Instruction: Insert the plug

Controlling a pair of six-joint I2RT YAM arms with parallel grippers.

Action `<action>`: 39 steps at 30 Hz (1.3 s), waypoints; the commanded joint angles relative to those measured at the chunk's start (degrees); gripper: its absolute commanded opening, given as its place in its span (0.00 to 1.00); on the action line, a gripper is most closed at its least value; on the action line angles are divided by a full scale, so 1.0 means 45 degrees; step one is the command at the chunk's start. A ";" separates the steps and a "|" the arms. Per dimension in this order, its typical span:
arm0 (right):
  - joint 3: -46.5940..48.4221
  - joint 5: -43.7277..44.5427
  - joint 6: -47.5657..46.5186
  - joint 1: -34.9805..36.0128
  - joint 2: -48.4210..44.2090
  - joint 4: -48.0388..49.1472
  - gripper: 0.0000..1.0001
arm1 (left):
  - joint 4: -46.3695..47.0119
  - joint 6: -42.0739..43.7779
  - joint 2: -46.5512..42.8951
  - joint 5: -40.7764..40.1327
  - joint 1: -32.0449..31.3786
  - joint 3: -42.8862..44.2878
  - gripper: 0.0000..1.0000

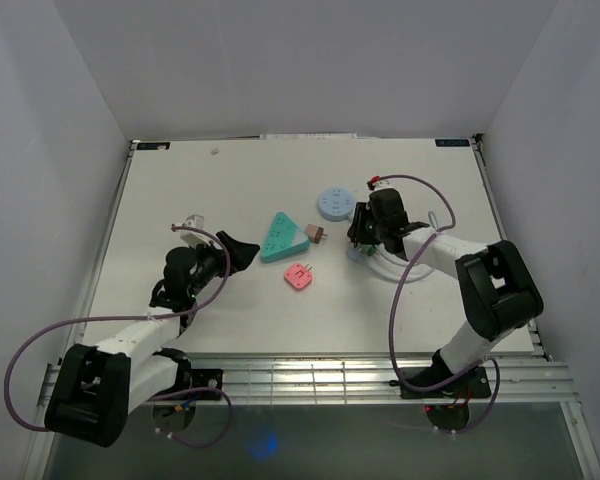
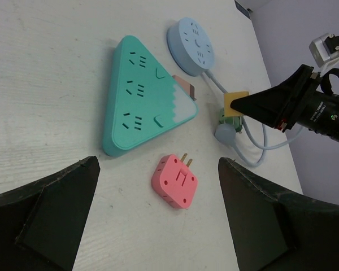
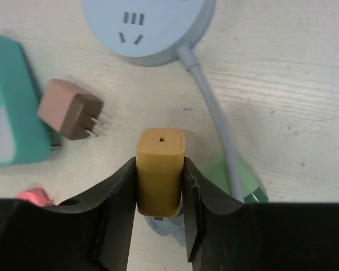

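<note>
A yellow plug (image 3: 160, 144) is clamped between the black fingers of my right gripper (image 3: 159, 166), which is shut on it just above the table; its prongs point back toward the wrist. From the left wrist view the yellow plug (image 2: 235, 101) shows at the tip of that gripper. A round pale-blue socket (image 3: 147, 22) lies just beyond it, and a teal triangular power strip (image 1: 283, 237) lies to its left. My left gripper (image 2: 158, 166) stands wide open, holding nothing, just short of a pink adapter (image 2: 175, 182).
A brown plug (image 3: 70, 116) lies against the teal strip's right edge. The round socket's pale cable (image 3: 214, 118) loops past a green plug (image 3: 237, 178) beside my right fingers. White walls enclose the table (image 1: 180, 190) on three sides.
</note>
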 commanded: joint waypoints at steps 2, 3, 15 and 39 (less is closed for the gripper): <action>-0.1393 -0.2193 -0.0843 0.0223 -0.1529 0.4299 0.08 | 0.1286 0.0291 0.0169 0.1059 -0.0443 0.0385 0.98; -0.1686 -0.2586 -0.0999 0.0397 -0.1860 0.4850 0.08 | 0.1365 0.0311 0.0208 0.1176 -0.0522 0.0404 0.98; -0.3408 -0.5343 -0.4514 0.3113 -0.3055 0.8039 0.08 | 0.2635 -0.0158 0.0873 0.2778 -0.0757 0.0600 0.98; -0.1962 -0.4036 -0.6899 0.5477 -0.1746 0.6496 0.08 | 0.3592 -0.0334 0.3060 0.3247 -0.2475 0.1361 0.92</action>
